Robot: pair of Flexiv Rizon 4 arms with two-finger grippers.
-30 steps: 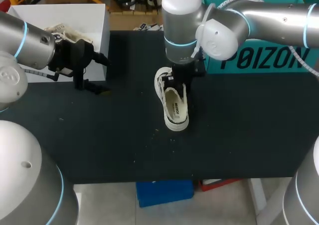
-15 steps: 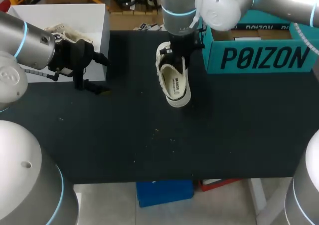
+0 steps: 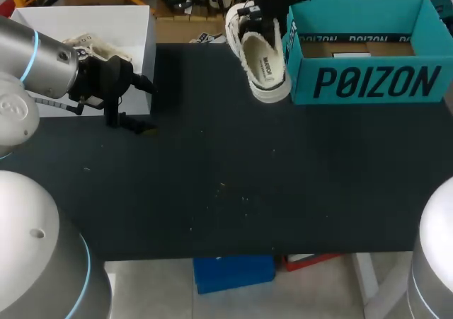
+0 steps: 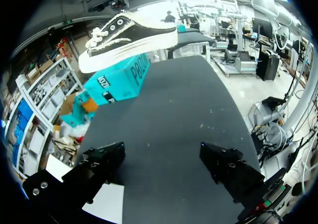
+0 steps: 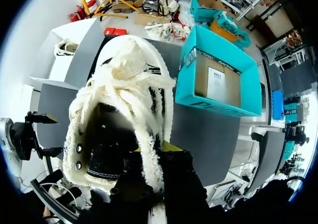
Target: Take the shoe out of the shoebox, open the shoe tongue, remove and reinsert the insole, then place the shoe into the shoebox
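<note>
A white-soled shoe [image 3: 263,61] with pale laces hangs in the air beside the teal shoebox's [image 3: 368,82] left wall, heel toward the table's front. My right gripper [image 3: 265,16] comes down from the far edge and is shut on the shoe's rim. In the right wrist view the shoe [image 5: 121,110] fills the space ahead of the right gripper [image 5: 151,179], with the open shoebox [image 5: 218,77] below and beside it. My left gripper [image 3: 131,103] stands open at the table's left, holding nothing. From the left wrist the shoe [image 4: 129,35] shows high above the shoebox [image 4: 117,80], far ahead of the left gripper [image 4: 164,167].
A white box [image 3: 134,29] stands at the back left corner with another pale shoe [image 3: 95,48] inside, right behind my left gripper. The dark tabletop [image 3: 248,184] carries a few small crumbs near the middle.
My right arm has lifted the shoe off the table and carried it back and to the right, up to the shoebox's left wall. The left arm has stayed put.
</note>
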